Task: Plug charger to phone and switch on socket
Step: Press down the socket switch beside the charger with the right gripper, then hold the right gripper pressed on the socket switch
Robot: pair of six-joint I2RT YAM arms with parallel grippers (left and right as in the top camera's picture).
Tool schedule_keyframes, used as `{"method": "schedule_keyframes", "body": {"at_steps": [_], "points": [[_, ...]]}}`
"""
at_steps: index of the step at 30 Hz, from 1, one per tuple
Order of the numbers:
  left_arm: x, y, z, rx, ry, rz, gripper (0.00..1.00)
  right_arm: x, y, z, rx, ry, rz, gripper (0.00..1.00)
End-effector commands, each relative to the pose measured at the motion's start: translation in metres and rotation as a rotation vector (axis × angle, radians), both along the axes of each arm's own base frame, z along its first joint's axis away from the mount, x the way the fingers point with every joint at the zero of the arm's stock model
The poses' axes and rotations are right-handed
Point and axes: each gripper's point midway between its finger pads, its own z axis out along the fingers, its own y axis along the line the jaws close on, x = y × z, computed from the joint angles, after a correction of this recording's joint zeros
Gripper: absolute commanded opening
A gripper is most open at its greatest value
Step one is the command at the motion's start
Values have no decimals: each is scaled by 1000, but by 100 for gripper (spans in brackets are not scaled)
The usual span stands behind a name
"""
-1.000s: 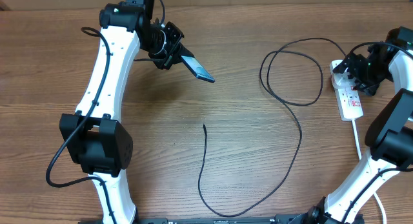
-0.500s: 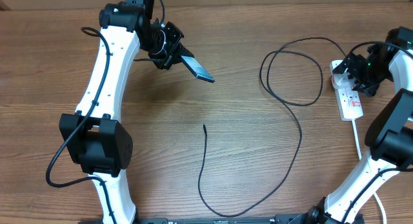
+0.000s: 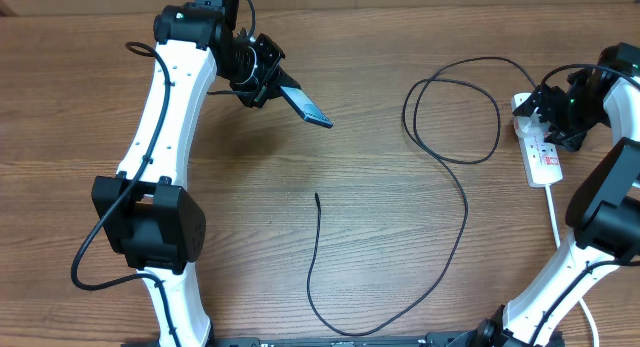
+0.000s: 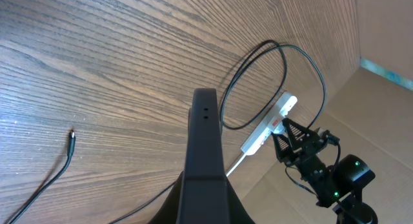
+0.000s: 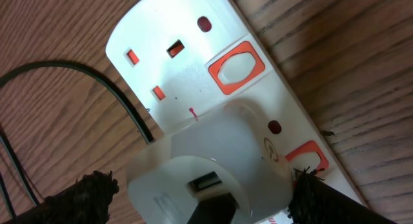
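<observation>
Neither half of the task looks finished. The left gripper (image 3: 272,84) is clamped on the phone (image 3: 306,105), holding it tilted in the air off the table (image 3: 400,277), with the free end of the phone jutting out past its fingers. The charger (image 3: 465,212) is not in it: the small connector (image 3: 317,196) lies loose on the wood, below that gripper and well apart from the phone. From there the thin black cable runs away in a wide loop towards the other arm.

The right gripper (image 3: 540,115) hangs directly over the far end of the socket (image 3: 545,159). In the right wrist view its dark fingers (image 5: 97,188) stand on either side of a white adapter block (image 5: 213,153) seated on the strip. Whether they are pressing on it or only straddling it, I cannot tell. The mains end therefore seems to be in place (judging by how flush the block sits).

An orange-framed switch (image 5: 236,70) lies just ahead of the fingers, beside an unused outlet. A second one is half hidden beside the adapter, and their positions are not readable.

What is left, as I judge it, is mating the connector with the phone and pressing the switch that serves the adapter.
</observation>
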Motion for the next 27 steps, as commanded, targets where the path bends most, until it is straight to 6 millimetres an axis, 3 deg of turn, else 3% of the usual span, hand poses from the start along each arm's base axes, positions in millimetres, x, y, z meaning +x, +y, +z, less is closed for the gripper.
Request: {"method": "schedule_keyframes", "body": {"at_steps": [1,7,12,16,27], "points": [[-2,-5,14,-22,-24,-4,4,10,22,-6,83,-27,42,90],[-2,-6,14,-22,-25,-4,4,10,20,-6,72,-33,59,90],[-2,-6,14,-22,-24,-5,4,4,-1,-13,-46,20,19,89],[-2,-5,14,-22,-25,-4,4,10,-5,-12,-67,-2,14,89],[-2,-5,14,-22,-24,-5,4,17,13,-9,-8,-31,50,89]]}}
